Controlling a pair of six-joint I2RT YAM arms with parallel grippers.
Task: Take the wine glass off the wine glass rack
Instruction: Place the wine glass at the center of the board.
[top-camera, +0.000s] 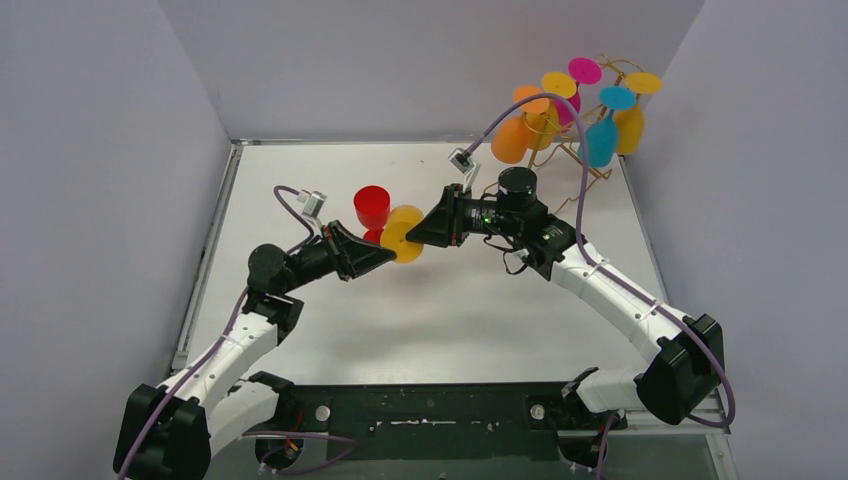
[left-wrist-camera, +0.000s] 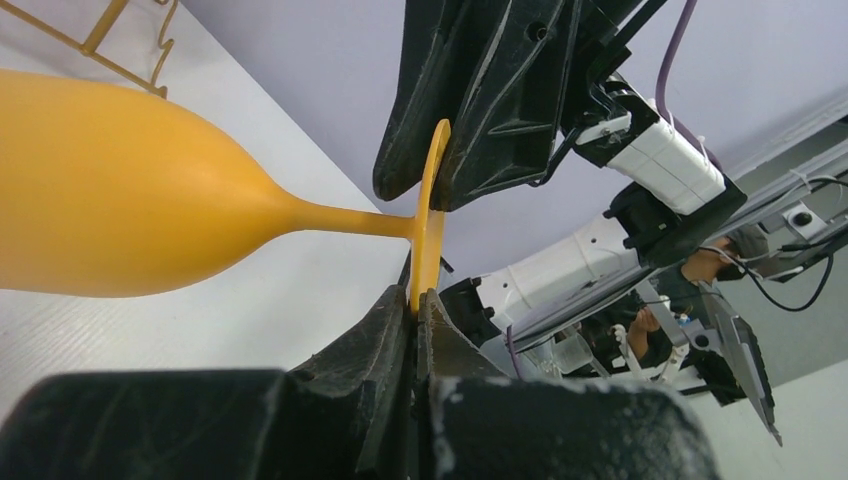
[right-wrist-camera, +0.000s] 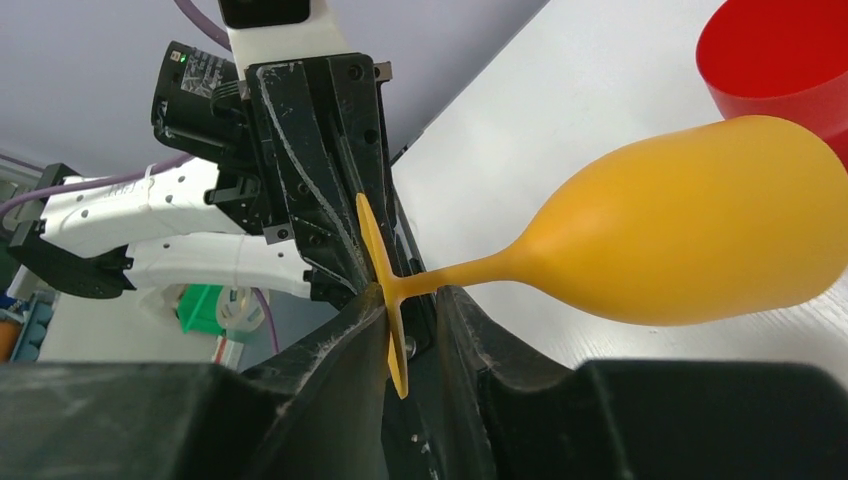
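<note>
A yellow wine glass (top-camera: 404, 218) hangs upside down in the air over the middle of the table, between my two grippers. My left gripper (left-wrist-camera: 415, 297) is shut on the rim of its flat foot, and the bowl (left-wrist-camera: 120, 190) points down and towards the back of the table. My right gripper (right-wrist-camera: 412, 295) straddles the same foot from the opposite side. It is open: the disc rests against one finger (right-wrist-camera: 345, 340) and a gap shows to the other. The gold wire wine glass rack (top-camera: 588, 165) stands at the table's far right corner.
Several coloured glasses, orange (top-camera: 510, 140), yellow (top-camera: 630, 128), pink and blue (top-camera: 600, 142), hang upside down on the rack. A red cup (top-camera: 371, 207) stands on the table just behind the held glass. Grey walls enclose the table on three sides.
</note>
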